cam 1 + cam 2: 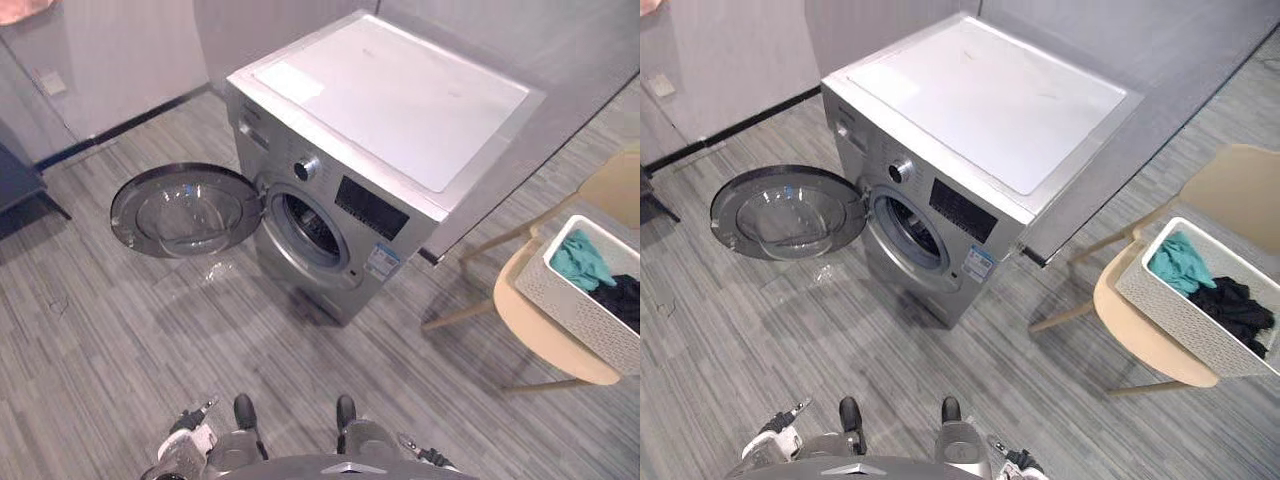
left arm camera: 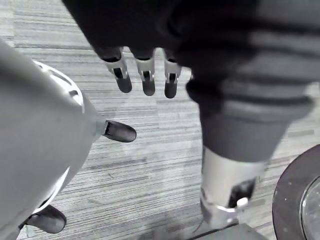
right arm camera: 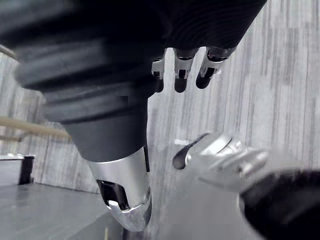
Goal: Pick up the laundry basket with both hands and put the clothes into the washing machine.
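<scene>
Grey plank floor, plain grey walls. A silver front-loading washing machine stood against the wall. Its round door was swung wide open to the robot's left, and the drum opening was clear.

Off to the robot's right, well apart from the machine, a pale chair carried the white laundry basket on its seat. A teal garment and a black garment lay inside the basket.

The left hand hung low over the floor, fingers straight and loose, nothing in it. The right hand was the same: relaxed, empty, pointing down at the planks. Neither was near the basket.

Step, as I judged it: the very start, before any approach, with the basket not yet picked up and no clothes in the drum. The next move likely called for turning and stepping right to face the chair, then bringing both hands to opposite sides of the basket rim for a level two-handed lift. The door needed no opening.

Writing: a small blue-and-white sticker sat on the machine front below a dark display panel, beside the dial. The print on all of them was too small to read. No label was legible on the basket or chair.
</scene>
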